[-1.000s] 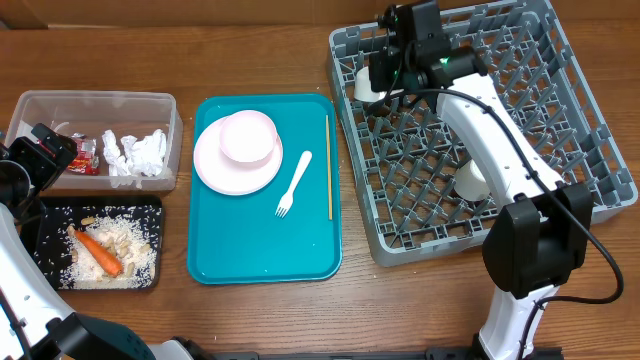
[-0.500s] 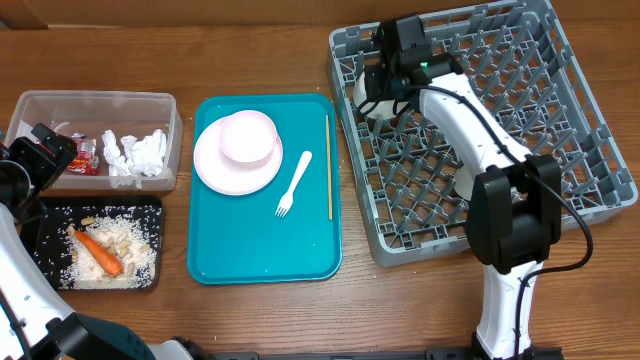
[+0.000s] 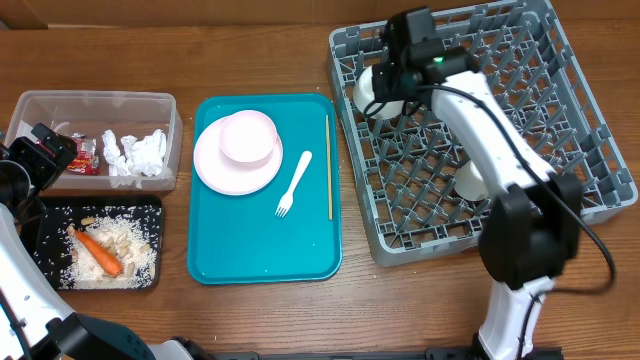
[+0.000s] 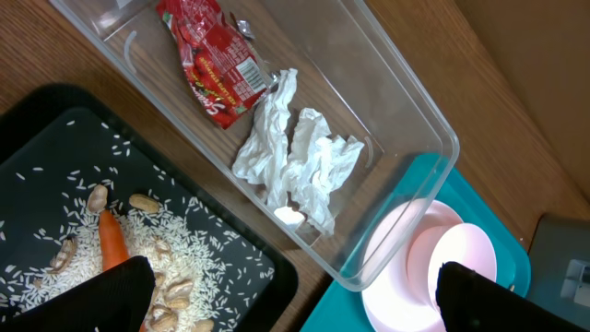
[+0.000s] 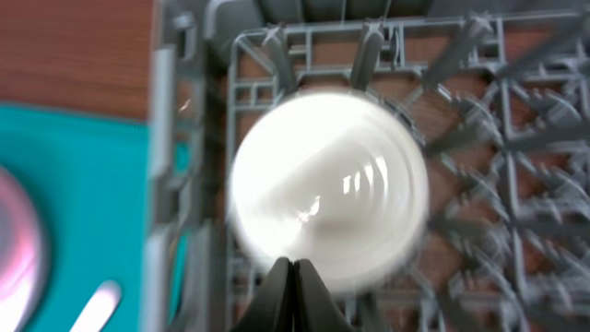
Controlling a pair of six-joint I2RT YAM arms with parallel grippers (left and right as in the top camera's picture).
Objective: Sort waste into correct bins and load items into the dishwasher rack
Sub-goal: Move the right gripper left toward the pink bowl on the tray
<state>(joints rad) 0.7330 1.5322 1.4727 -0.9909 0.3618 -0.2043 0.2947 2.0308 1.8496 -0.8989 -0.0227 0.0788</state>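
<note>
My right gripper (image 3: 388,88) is shut with nothing in it, its tips (image 5: 293,267) just above the near edge of an upturned white bowl (image 5: 327,189) in the far left corner of the grey dishwasher rack (image 3: 560,120). A small white cup (image 3: 470,181) also stands in the rack. On the teal tray (image 3: 250,250) lie a pink plate (image 3: 215,170) with a bowl (image 3: 248,137) on it, a fork (image 3: 295,183) and a chopstick (image 3: 329,165). My left gripper (image 4: 295,304) hangs open over the bins. The clear tub (image 3: 100,100) holds the red wrapper (image 4: 217,60) and tissue (image 4: 295,161). The black tray (image 3: 50,210) holds the carrot (image 4: 112,244) and rice.
The teal tray sits between the bins and the rack, its right edge close to the rack's left wall. The right arm stretches across the rack from the table's near edge. Bare wooden tabletop (image 3: 250,50) shows behind the tray.
My right wrist has moved a little down and nearer over the rack's far left corner. The bowl there has shifted a little toward the near side. The left arm has not moved.
</note>
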